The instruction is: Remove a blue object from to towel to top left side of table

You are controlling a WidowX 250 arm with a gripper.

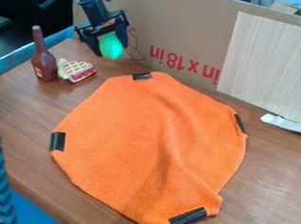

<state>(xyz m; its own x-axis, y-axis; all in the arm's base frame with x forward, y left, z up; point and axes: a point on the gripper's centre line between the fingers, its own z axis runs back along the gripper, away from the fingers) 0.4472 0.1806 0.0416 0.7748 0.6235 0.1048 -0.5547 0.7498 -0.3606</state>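
Observation:
At the top left of the camera view, my gripper [110, 42] hangs over the table's back left part, in front of the cardboard. It is shut on a rounded bright green object [111, 49], which shows between the two fingers and a little below them; no blue object is seen on the towel. The orange towel [132, 136] lies spread and creased on the wooden table [25, 140], with black strips at its edges. The green object is beyond the towel's back left edge, above the table.
A brown-red bottle [45, 61] stands upright at the left, with a toy pie slice [77, 71] beside it. A cardboard wall [176, 30] closes off the back, and a pale wood-grained panel [269, 68] leans there. A white strip [285, 124] lies at the right.

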